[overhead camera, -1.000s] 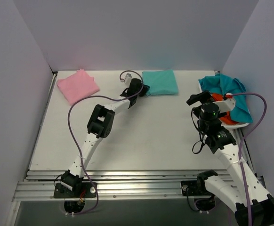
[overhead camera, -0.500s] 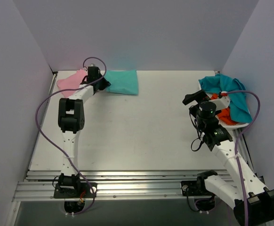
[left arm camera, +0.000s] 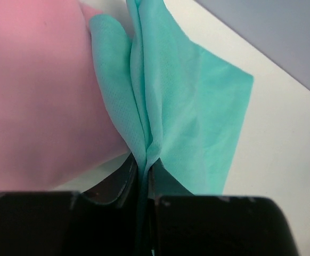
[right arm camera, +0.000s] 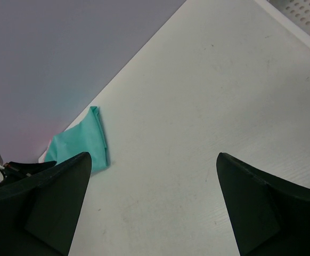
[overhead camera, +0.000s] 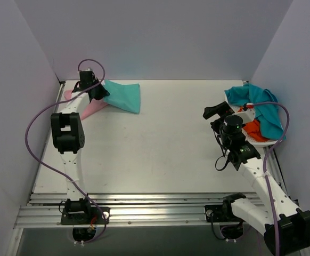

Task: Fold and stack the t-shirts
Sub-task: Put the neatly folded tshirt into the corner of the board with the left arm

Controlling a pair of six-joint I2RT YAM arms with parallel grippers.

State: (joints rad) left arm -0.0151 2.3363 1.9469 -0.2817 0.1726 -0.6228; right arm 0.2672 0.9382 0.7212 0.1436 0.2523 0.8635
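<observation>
My left gripper (overhead camera: 99, 90) is at the far left corner of the table, shut on the edge of the folded sea-green t-shirt (overhead camera: 124, 96). The shirt hangs partly over the folded pink t-shirt (overhead camera: 94, 108), which lies under the arm. In the left wrist view the sea-green shirt (left arm camera: 192, 117) is pinched between the jaws beside the pink shirt (left arm camera: 38, 90). My right gripper (overhead camera: 213, 112) is open and empty above the right side of the table. The right wrist view shows the sea-green shirt (right arm camera: 80, 144) far off.
A white basket (overhead camera: 269, 141) at the right edge holds a crumpled teal t-shirt (overhead camera: 259, 101) and an orange t-shirt (overhead camera: 253, 129). Grey walls close in the table at the back and on both sides.
My left gripper has dragged the folded sea-green t-shirt leftward from the back centre onto the pink one. The right gripper has drifted slightly left.
</observation>
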